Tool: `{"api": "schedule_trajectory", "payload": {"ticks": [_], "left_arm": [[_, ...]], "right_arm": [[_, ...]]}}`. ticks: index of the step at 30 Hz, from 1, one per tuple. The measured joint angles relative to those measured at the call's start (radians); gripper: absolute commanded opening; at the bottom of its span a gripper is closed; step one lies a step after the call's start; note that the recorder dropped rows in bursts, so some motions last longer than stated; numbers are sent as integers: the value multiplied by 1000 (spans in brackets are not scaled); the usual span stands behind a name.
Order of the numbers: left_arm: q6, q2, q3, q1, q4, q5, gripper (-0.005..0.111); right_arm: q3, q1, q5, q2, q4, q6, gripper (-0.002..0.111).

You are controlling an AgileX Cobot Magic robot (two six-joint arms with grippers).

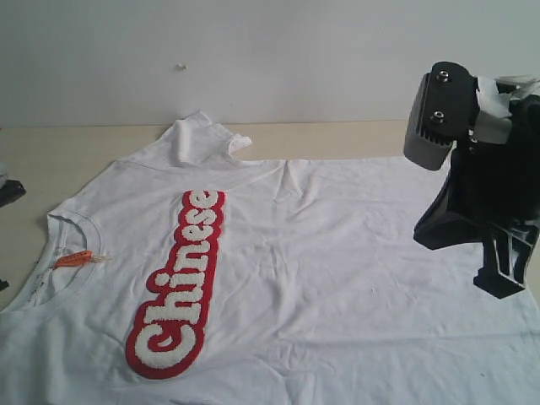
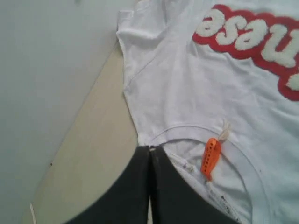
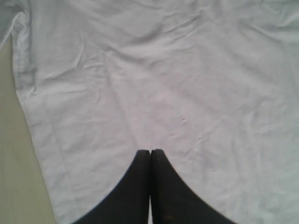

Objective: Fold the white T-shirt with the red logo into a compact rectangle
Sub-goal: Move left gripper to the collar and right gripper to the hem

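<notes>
The white T-shirt [image 1: 337, 253] lies spread face up on the table, neck to the left, hem to the right. Its red logo [image 1: 181, 283] with fluffy white letters runs across the chest and also shows in the left wrist view [image 2: 252, 37]. An orange neck tag [image 2: 210, 158] sits inside the ribbed collar. My left gripper [image 2: 151, 147] is shut, its tips in the air beside the collar, with no clear hold on cloth. My right gripper [image 3: 150, 150] is shut with nothing in it, hanging over the plain lower body of the shirt [image 3: 163, 70]; in the exterior view it stands at the right [image 1: 504, 285].
The beige table [image 1: 337, 139] shows bare along the back, below a pale wall. The far sleeve [image 1: 198, 135] is bunched upward at the back edge. Bare table [image 3: 18, 177] borders the shirt's side seam. A dark part [image 1: 8, 192] shows at the left edge.
</notes>
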Motion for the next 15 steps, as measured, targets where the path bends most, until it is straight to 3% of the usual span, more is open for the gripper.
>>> {"api": "schedule_trajectory", "payload": {"ticks": [5, 9, 15], "left_arm": [[59, 132, -85, 8, 0, -40, 0], [80, 269, -210, 51, -2, -189, 0], [174, 448, -316, 77, -4, -250, 0]], "right_arm": [[0, 0, -53, 4, -219, -4, 0], [0, 0, -86, 48, -373, -6, 0], [0, 0, -106, 195, -471, -47, 0]]}}
